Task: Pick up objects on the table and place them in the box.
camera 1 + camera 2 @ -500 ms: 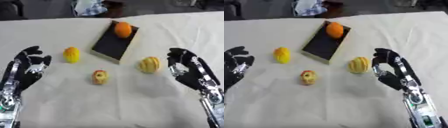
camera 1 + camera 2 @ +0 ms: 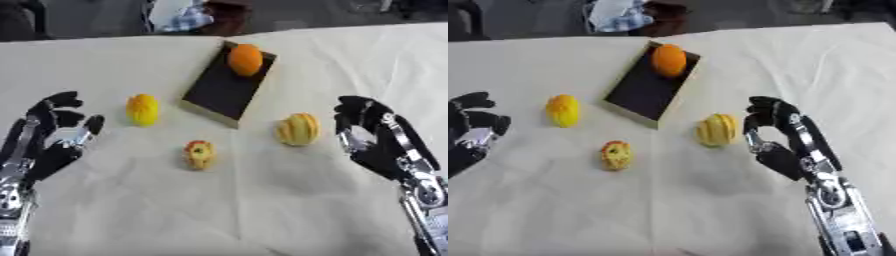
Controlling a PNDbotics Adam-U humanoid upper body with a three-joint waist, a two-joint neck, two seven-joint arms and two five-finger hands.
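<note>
Fingers (image 2: 59,106) of the left hand (image 2: 48,140) curl loosely apart, holding nothing, near the yellow fruit (image 2: 143,109) on the counter (image 2: 131,210). Left eye view shows that whole hand; an orange (image 2: 246,59) lies in the dark box (image 2: 223,87). Right eye view cuts the left hand at the edge, but shows the right hand (image 2: 780,145) just beside the striped fruit (image 2: 717,130), apart from it, fingers (image 2: 765,106) curled on nothing. A small reddish fruit (image 2: 616,154) lies nearer. Nothing but the left hand has moved since the earlier frame
</note>
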